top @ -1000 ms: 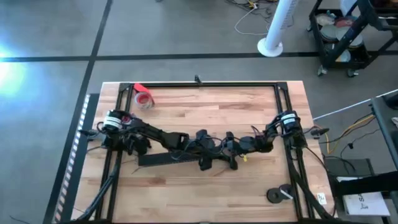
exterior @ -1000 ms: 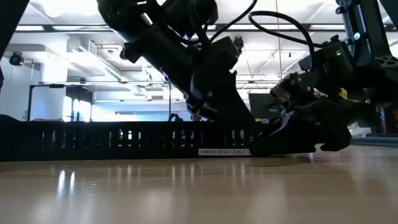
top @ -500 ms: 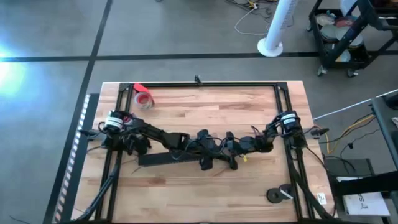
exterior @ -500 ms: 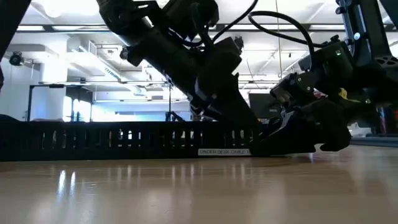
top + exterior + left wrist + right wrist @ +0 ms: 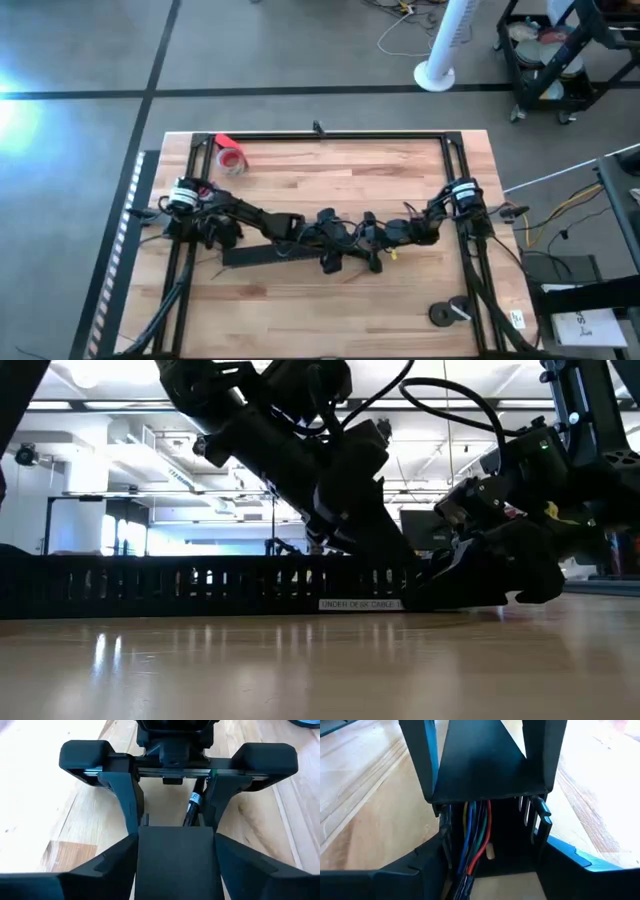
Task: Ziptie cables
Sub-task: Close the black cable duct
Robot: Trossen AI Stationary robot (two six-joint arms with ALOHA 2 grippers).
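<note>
A long black slotted cable tray (image 5: 270, 256) lies flat on the wooden table; its printed side wall (image 5: 200, 585) shows in the low view. The cables (image 5: 475, 832), a bundle of blue, yellow, green and red wires, run out of the tray's open end. My left gripper (image 5: 176, 839) and my right gripper (image 5: 492, 840) face each other at the table's middle (image 5: 350, 245), each shut on the tray's right end. The ziptie is out of view. My left gripper pinches the tray's right end portion (image 5: 175, 865) between its two fingers, which come slanting down from the table's left and lie along the tray. The tray rests on the table. My right gripper comes level from the table's right. Its fingertips (image 5: 442, 837) stand against the outer walls of the tray's open end (image 5: 540, 800), with the cables passing between them. The tray stays on the table.
A red tape roll (image 5: 232, 157) lies at the far left. A black round object (image 5: 450, 312) sits near the front right corner. Black frame rails (image 5: 330, 136) run along the far and side edges. Bare wood lies along the near edge.
</note>
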